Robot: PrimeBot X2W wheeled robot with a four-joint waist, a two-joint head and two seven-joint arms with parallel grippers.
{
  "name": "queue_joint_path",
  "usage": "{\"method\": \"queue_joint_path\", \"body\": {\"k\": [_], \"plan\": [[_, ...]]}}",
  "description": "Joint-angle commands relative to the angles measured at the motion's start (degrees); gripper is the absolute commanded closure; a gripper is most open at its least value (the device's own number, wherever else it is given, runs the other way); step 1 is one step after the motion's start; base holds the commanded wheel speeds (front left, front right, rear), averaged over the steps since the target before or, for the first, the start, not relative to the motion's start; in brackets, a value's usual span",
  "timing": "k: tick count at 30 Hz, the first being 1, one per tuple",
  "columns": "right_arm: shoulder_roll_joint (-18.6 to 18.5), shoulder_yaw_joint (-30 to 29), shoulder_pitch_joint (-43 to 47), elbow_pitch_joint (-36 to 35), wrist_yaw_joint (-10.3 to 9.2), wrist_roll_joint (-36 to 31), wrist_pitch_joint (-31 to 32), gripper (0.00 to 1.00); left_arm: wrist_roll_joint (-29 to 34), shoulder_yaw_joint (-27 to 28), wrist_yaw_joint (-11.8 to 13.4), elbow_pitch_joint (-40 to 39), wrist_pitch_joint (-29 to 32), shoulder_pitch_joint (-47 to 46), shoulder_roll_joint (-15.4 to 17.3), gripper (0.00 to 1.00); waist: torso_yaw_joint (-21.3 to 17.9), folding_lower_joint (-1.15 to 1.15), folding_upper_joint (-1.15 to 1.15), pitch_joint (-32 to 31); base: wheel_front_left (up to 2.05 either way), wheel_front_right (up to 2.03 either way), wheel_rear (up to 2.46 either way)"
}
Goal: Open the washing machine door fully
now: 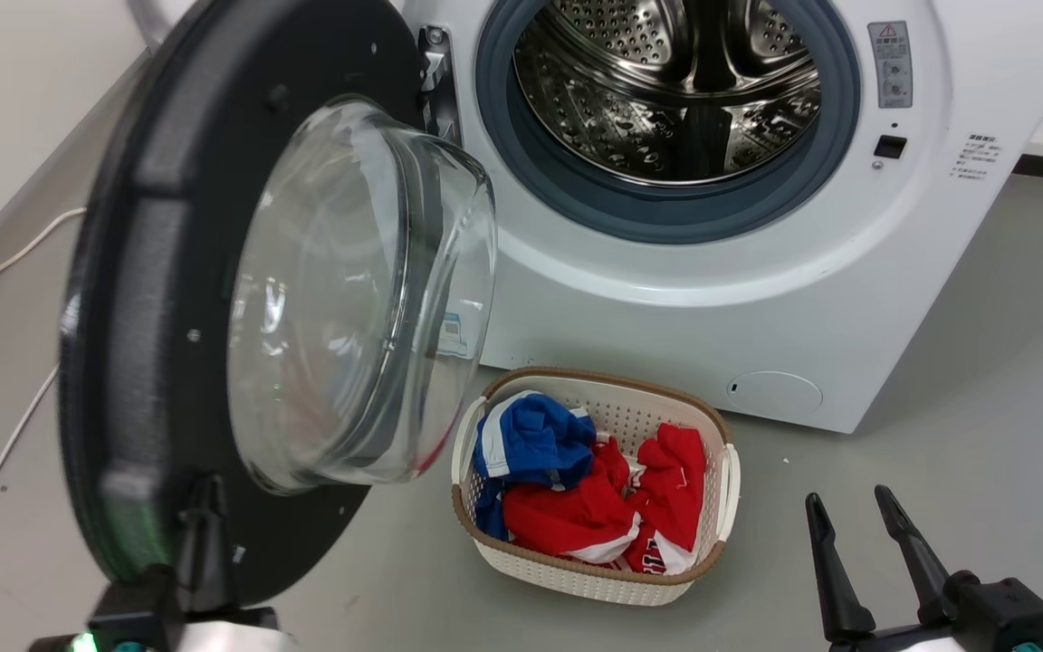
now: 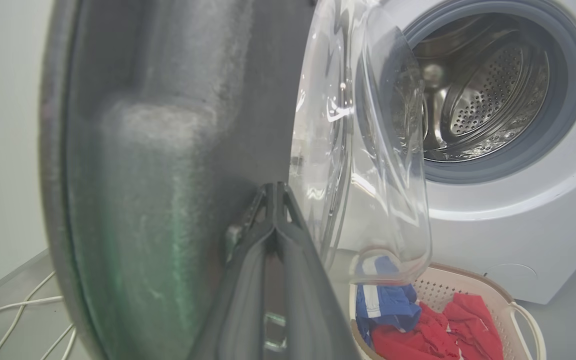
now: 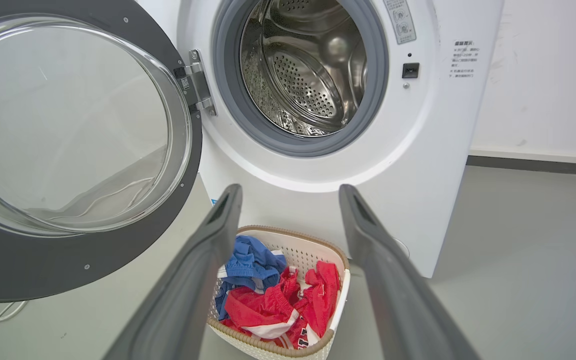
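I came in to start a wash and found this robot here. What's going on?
The robot is opening the large round black washing machine door with its clear glass bowl. Its left gripper, shut, seems to press against the door's inner face near the lower edge; the door stands swung wide from the big white washing machine. The right gripper hangs open, holding nothing, near a white laundry basket of red and blue clothes.

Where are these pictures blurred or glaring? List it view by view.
Head view: the washing machine door has a smeared near rim, green glow low down. Left wrist view: the door's black face is out of focus, green-tinted; its glass bowl warps the steel drum behind. Right wrist view: sharp, with highlights in the drum; the right gripper's fingers look soft.
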Motion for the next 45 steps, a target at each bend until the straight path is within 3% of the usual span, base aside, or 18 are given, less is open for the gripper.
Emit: {"method": "queue_joint_path", "body": {"k": [1,25,45], "plan": [[0.17,0.00,-0.92,-0.10,-0.02,-0.18,-0.11,0.00,-0.13,1.90,-0.25,0.56,0.13,-1.19,0.80,1.00,0.18,0.00,0.00,0.55,0.00,0.00,0.00],[0.16,-0.91,-6.56,-1.26,-0.02,-3.75,-0.10,0.00,-1.81,23.95,-3.03,10.87,0.14,-16.15,1.23,1.00,-2.20,0.00,0.00,11.65,0.00,0.00,0.00],[0.16,-0.54,-8.75,-0.60,-0.02,-4.52,-0.10,0.00,-0.38,34.58,-6.76,20.12,0.14,-24.22,4.42,1.00,-3.12,0.00,0.00,14.07,0.00,0.00,0.00]]}}
